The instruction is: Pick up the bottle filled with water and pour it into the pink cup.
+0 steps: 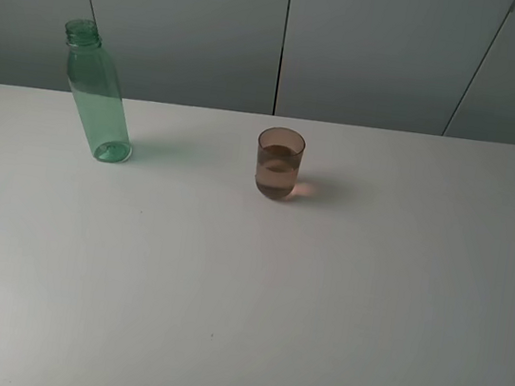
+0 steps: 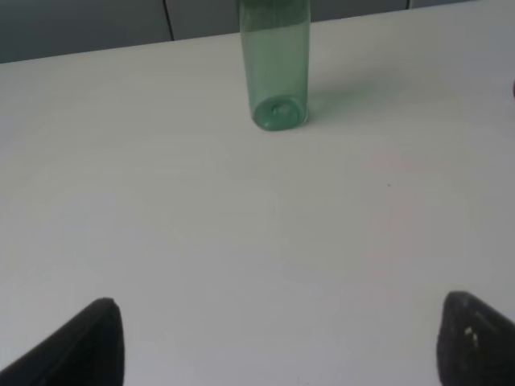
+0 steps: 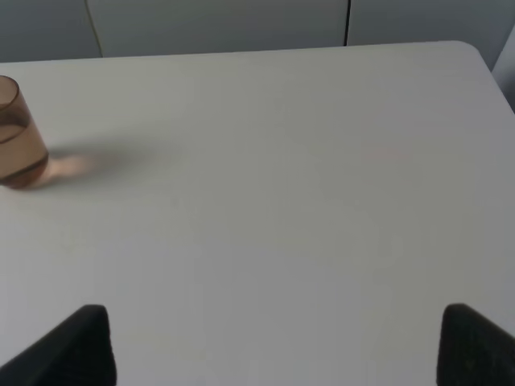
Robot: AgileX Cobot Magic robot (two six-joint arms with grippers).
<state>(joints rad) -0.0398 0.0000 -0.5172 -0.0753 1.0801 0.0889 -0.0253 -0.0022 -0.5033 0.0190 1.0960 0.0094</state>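
We find the bottle [image 1: 97, 94] standing upright at the upper left of the high frame, green and see-through, its threaded neck uncapped. It looks empty or nearly so; we cannot make out a liquid line in it. The pink cup [image 1: 279, 162] stands upright near the upper centre of the same frame, well apart from the bottle, with water [image 1: 278, 172] filling roughly its lower half.

In the left wrist view the bottle [image 2: 278, 64] sits at the top centre, its neck cut off by the frame edge. Our left hand [image 2: 278, 342] shows only two dark fingertips at the bottom corners, spread wide, holding nothing and touching nothing, well short of the bottle.

In the right wrist view the cup [image 3: 18, 137] sits at the left edge. Our right hand [image 3: 278, 346] likewise stands wide open and empty, fingertips in the bottom corners, clear of the cup.

The worktop [image 1: 318, 307] is plain white with rounded far corners. Behind it runs a grey-green panelled wall [image 1: 374, 46] with dark vertical seams.
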